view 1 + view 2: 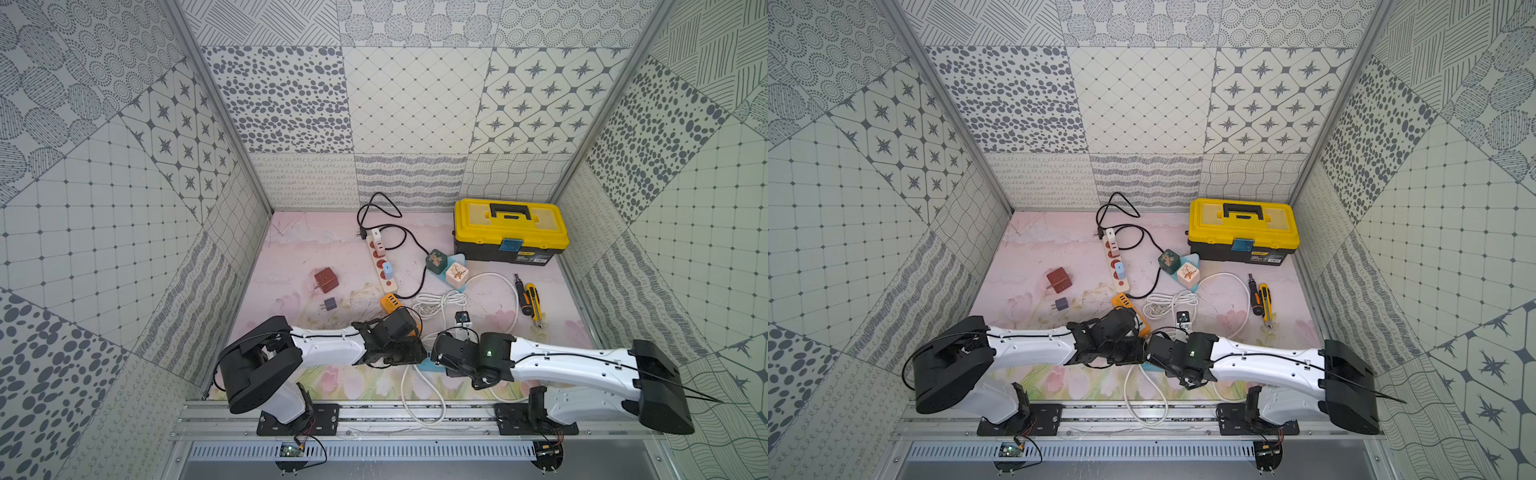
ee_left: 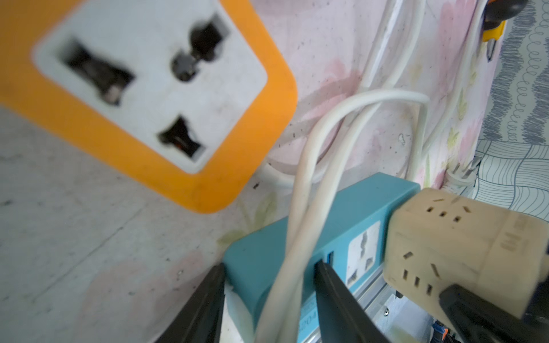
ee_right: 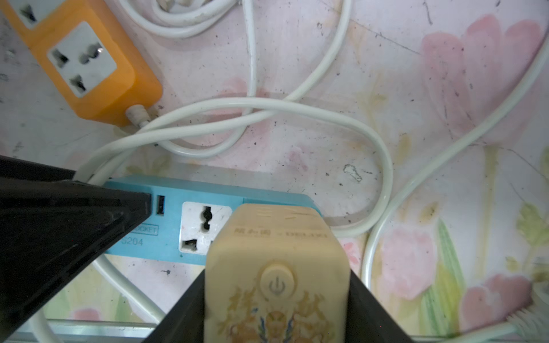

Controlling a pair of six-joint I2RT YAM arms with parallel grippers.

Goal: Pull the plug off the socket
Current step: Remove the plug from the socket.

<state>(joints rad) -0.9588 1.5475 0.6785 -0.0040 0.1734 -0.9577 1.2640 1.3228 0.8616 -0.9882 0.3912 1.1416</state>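
The right gripper (image 1: 442, 355) and the left gripper (image 1: 411, 353) meet tip to tip in both top views. A bit of the blue socket (image 1: 428, 365) peeks out under them. The plug is hidden there, and I cannot tell from here how the jaws stand.

In the left wrist view, the left gripper (image 2: 270, 297) pinches the socket (image 2: 371, 202), one finger on each side. A white cord (image 2: 309, 145) runs between the fingers. The tan plug (image 2: 445, 246) sits just past them, tight against the socket's face.

In the right wrist view, the right gripper (image 3: 276, 300) pinches the plug (image 3: 276, 237) by its two sides. The plug's far end touches the socket (image 3: 202, 188), and no gap shows.

So both grabs look done. The plug looks stuck in. The pull is what is left.
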